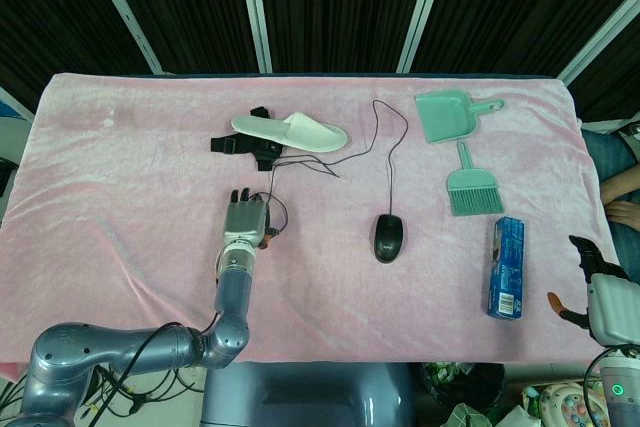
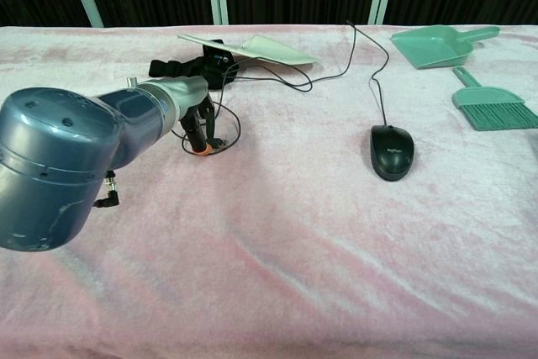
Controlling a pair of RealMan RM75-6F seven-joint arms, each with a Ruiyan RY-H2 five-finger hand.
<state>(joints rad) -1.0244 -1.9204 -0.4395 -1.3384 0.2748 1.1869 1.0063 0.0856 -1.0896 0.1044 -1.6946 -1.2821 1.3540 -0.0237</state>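
**Left hand down on the thin black cable; right hand idle at the table's edge**

Left hand (image 1: 243,220) rests palm down on the pink plush table cover (image 1: 120,197), fingers pointing toward the far side. From the head view its back hides what lies beneath. The chest view shows more: fingertips (image 2: 199,142) bent down to the cloth, an orange tip touching it, and the thin black cable (image 2: 225,128) looping round them. Whether the fingers actually pinch the cable, I cannot tell.

The cable runs from the hand up to a black strap bundle (image 1: 245,144) lying under a white fabric slipper (image 1: 290,131), near the far side of the hand.

Right hand (image 1: 600,292) shows in the head view only, off the right edge of the cover, fingers spread, holding nothing.

Also head view only: a blue rectangular packet (image 1: 506,267) near the right edge. Both views show a black computer mouse (image 1: 389,238) mid-table with its cord trailing away, a teal plastic dustpan (image 1: 447,115), and a teal hand brush (image 1: 472,187) just nearer than it.
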